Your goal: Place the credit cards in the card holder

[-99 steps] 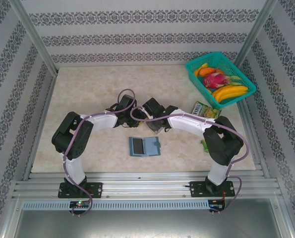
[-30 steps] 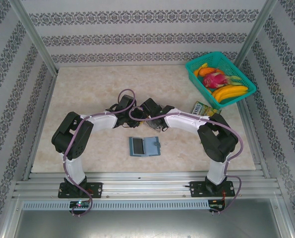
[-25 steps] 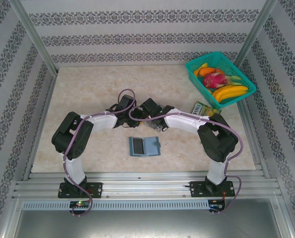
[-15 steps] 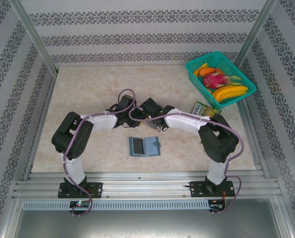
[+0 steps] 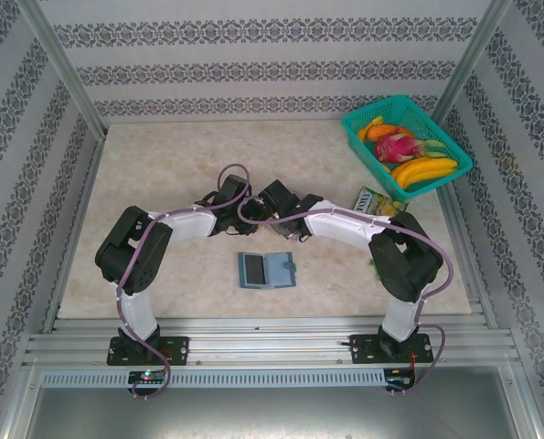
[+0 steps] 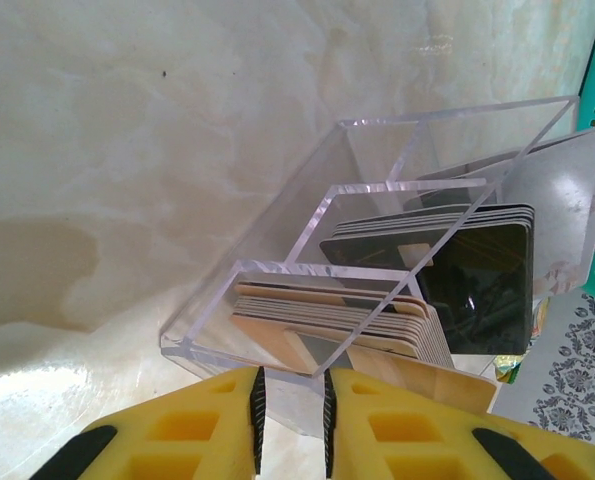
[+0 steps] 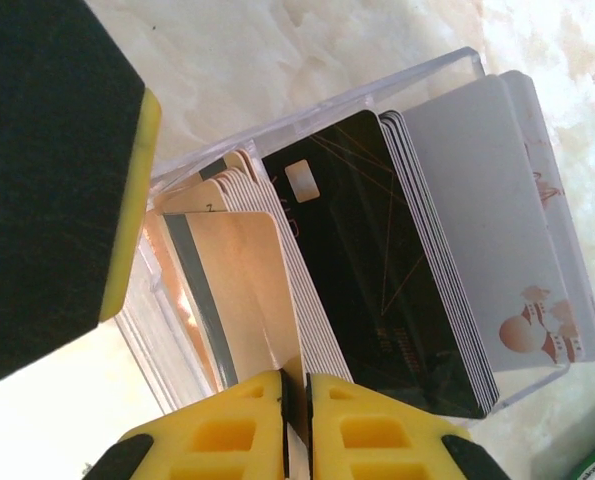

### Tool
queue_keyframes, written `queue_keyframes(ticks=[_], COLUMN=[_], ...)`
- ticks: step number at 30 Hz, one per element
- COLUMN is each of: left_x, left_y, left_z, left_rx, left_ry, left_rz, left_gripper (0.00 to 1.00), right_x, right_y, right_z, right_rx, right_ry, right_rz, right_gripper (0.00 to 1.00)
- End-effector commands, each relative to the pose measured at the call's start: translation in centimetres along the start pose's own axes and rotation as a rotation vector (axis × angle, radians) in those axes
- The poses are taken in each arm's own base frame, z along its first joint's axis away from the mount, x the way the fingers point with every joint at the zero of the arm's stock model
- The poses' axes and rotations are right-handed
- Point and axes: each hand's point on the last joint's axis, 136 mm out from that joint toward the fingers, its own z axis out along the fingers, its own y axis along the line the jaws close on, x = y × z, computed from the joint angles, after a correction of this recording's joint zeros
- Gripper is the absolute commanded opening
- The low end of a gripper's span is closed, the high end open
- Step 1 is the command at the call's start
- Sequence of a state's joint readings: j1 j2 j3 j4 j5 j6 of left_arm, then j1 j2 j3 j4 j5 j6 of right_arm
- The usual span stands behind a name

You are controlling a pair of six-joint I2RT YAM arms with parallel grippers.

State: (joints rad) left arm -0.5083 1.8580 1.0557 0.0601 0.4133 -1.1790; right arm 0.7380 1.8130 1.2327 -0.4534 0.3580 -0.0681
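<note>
My beige marbled table (image 5: 162,174) carries the open teal card holder (image 5: 266,270) near my edge, a clear tray (image 6: 277,268) farther in, a snack packet (image 5: 378,201) to the right, and a green basket (image 5: 407,146) in the far right corner

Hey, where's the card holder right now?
In the top view, the card holder lies on the table near its front edge, midway between the left arm and the right arm.
</note>
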Motion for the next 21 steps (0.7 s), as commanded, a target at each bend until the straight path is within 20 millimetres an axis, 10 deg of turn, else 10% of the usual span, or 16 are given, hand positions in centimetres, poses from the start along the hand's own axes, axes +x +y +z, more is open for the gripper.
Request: queue_keyframes(ticks=[1, 14, 21], left_x=[-0.1, -0.3, 0.0], left_y=[1.5, 0.1, -0.8], left_z=[-1.1, -4.8, -6.9], left_rx=[-0.066, -0.040, 0.022], left_ry=[-0.009, -0.082, -0.113], left_rz=[0.027, 0.087, 0.103], left_gripper=[0.27, 0.32, 0.35], right_x=[-1.4, -1.8, -3.4], right_y=[-1.5, -0.6, -1.4], right_z=[-2.5, -4.0, -8.6], right_rx=[0.031, -0.124, -0.234], right_ry=[-0.041, -0.020, -0.122], right_rz=[0.016, 0.170, 0.386], right_gripper=[0.08, 0.00, 0.00])
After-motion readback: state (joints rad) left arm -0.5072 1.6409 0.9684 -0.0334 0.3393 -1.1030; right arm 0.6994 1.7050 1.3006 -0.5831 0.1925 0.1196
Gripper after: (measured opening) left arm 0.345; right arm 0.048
